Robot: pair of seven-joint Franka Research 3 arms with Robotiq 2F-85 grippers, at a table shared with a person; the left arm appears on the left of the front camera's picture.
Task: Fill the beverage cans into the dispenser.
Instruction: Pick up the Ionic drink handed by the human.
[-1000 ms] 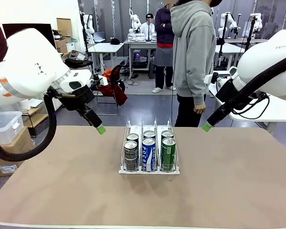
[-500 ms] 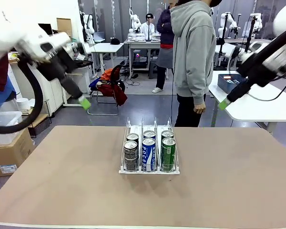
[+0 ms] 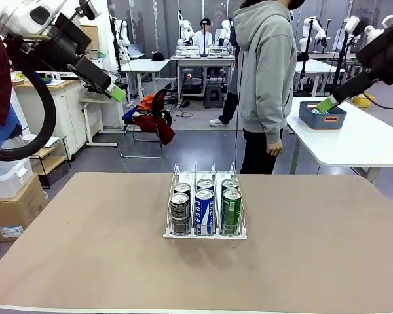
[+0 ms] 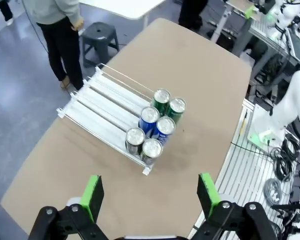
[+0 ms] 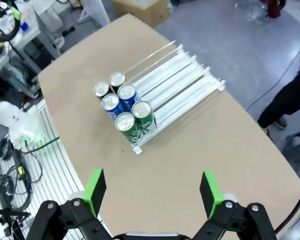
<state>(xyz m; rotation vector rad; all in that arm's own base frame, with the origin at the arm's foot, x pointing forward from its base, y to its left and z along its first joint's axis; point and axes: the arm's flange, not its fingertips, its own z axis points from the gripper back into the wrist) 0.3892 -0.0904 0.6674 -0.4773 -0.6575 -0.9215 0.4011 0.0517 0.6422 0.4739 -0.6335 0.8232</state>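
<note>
Open desk (image 3: pixel 85 248) surrounds the rack (image 4: pixel 102 102) on three sides. Cans (image 3: pixel 204 208) fill its near end, and the far end is free. A person (image 3: pixel 265 78) stands at the desk's far edge.

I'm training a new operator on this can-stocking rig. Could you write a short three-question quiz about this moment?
1. How many beverage cans stand in the dispenser?
2. True or false: the left pincer is shut on a can.
3. Which colour are the cans in the middle lane? A) green B) blue C) dark grey

Key:
1. Six, two per lane.
2. False; it is open and empty, as is the right pincer.
3. B
</note>
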